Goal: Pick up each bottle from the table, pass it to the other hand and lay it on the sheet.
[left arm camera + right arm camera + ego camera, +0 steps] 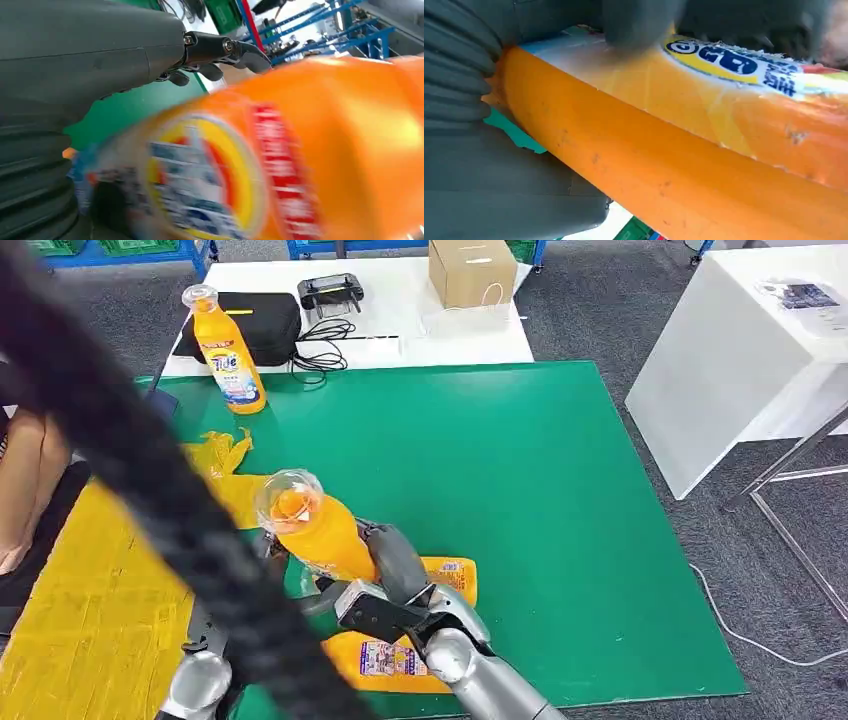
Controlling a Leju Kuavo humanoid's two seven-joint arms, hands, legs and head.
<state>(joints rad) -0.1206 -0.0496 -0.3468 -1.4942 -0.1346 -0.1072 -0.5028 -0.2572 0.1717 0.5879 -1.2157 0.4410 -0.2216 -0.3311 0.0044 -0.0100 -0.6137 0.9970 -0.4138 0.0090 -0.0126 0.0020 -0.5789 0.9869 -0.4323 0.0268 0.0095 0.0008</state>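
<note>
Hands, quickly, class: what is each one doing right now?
Left hand: beside the orange bottle; open, not gripping it.
Right hand: holds that orange bottle, fingers wrapped round its body.

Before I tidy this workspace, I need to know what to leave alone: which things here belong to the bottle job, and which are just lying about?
Belongs to the job:
held orange bottle
standing orange bottle
orange bottle lying flat
yellow sheet
right hand

Lying about:
black case
cardboard box
controller
black cables
</note>
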